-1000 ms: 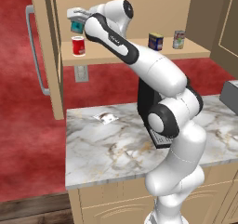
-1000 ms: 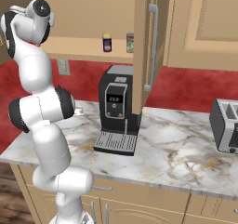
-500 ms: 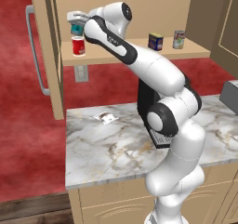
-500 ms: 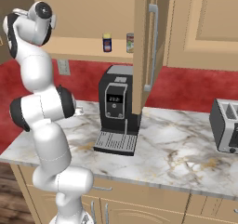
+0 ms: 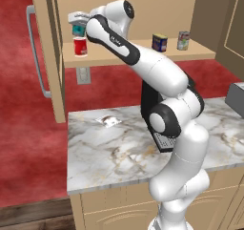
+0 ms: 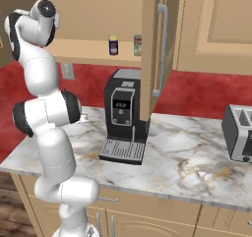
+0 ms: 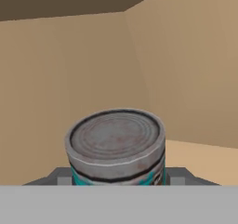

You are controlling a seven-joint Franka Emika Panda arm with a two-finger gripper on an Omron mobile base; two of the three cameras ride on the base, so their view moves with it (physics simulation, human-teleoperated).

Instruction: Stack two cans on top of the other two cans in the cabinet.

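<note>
Reaching high into the cabinet, the hand clamped the teal can directly above the red can. Its own camera showed the can's grey top.

small teal cylinder can with grey ringed top | small red can, white band | dark blue can, yellow marks | pale silvery can, greenish label | light tan wooden cabinet

Teal can upright above red can; blue can, silvery can apart.
</note>
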